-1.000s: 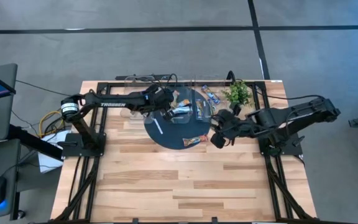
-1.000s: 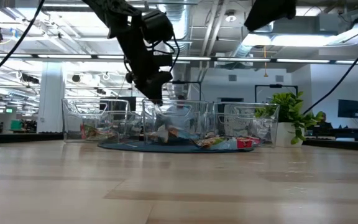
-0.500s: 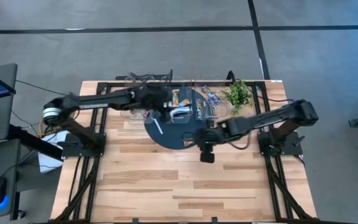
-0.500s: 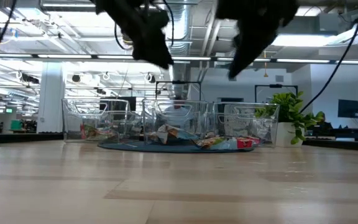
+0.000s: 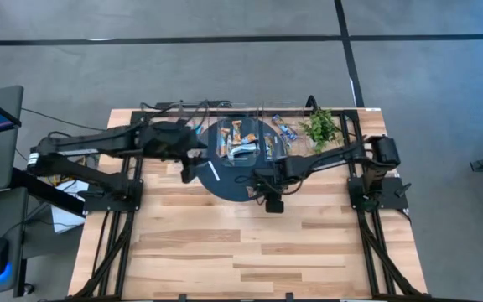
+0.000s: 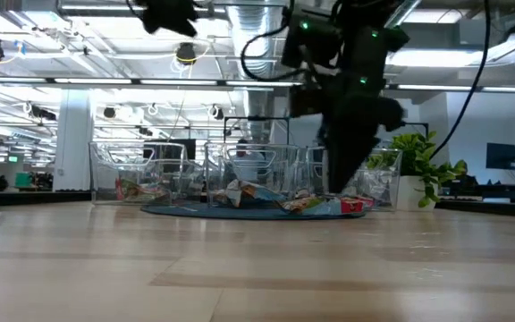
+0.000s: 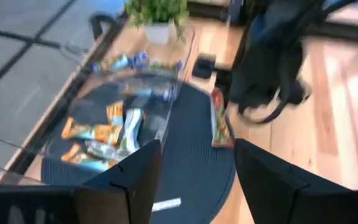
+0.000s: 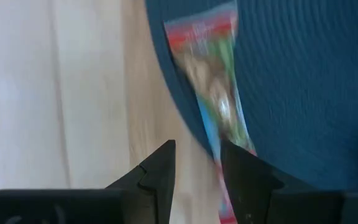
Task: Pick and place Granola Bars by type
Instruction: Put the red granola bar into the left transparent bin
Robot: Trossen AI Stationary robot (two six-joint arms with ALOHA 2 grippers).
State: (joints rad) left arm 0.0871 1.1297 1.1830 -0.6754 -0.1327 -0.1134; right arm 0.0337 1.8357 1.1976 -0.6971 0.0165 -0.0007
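Observation:
A granola bar in a red-green wrapper lies flat across the near edge of the round dark blue mat. It also shows in the left wrist view. My right gripper is low over this bar, open, with one finger above the bar's end. My left gripper is open and holds nothing. It hangs high over the mat's left edge. More granola bars in orange and blue-white wrappers lie in the clear bins.
A row of clear bins stands along the mat's far side. A small green plant is at the far right corner. A thin white stick lies on the mat. Bare wood stretches across the table's near half.
My right gripper has swung from the table's right side toward the left and come down over the bar at the mat's near edge. My left gripper has risen from the middle bin and drawn back toward the table's left.

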